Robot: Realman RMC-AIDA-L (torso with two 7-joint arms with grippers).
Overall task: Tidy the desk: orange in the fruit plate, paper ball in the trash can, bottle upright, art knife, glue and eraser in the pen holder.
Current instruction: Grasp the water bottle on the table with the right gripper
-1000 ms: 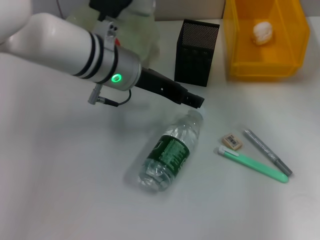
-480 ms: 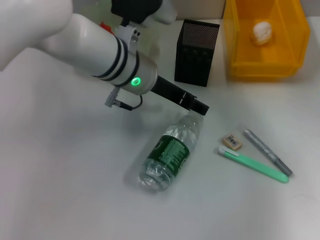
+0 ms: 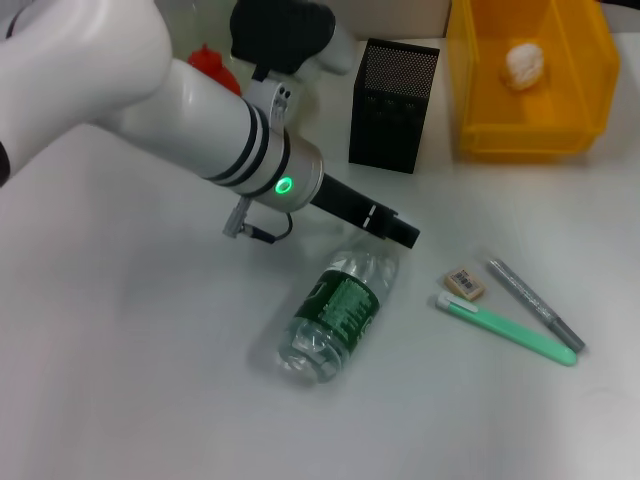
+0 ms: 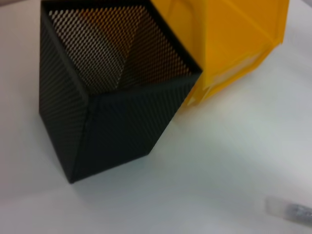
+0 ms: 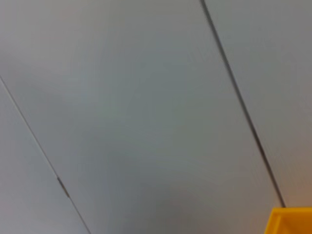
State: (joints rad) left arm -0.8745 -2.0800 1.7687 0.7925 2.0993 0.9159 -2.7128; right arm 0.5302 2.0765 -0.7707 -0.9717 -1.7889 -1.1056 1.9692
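Note:
The bottle (image 3: pixel 340 310) lies on its side mid-table, with its cap end hidden under my left gripper (image 3: pixel 397 229), which hangs over the neck. The eraser (image 3: pixel 464 282) lies to the right. Beside it are a slim green stick (image 3: pixel 505 328) and a slim grey stick (image 3: pixel 535 303), the art knife and the glue; I cannot tell which is which. The pen holder (image 3: pixel 393 105) (image 4: pixel 107 112) stands upright behind the bottle. The paper ball (image 3: pixel 524 65) rests inside the trash can (image 3: pixel 530 130) (image 4: pixel 229 44). A sliver of a red fruit shows behind my left arm, which hides the fruit plate.
My left forearm (image 3: pixel 200 120) reaches in from the upper left across the back of the table. The right wrist view shows a plain grey panelled surface and a yellow corner (image 5: pixel 290 220). White tabletop lies in front of the bottle.
My left arm has come down, bringing its gripper lower over the bottle's neck. More of the red fruit has come into sight behind the arm.

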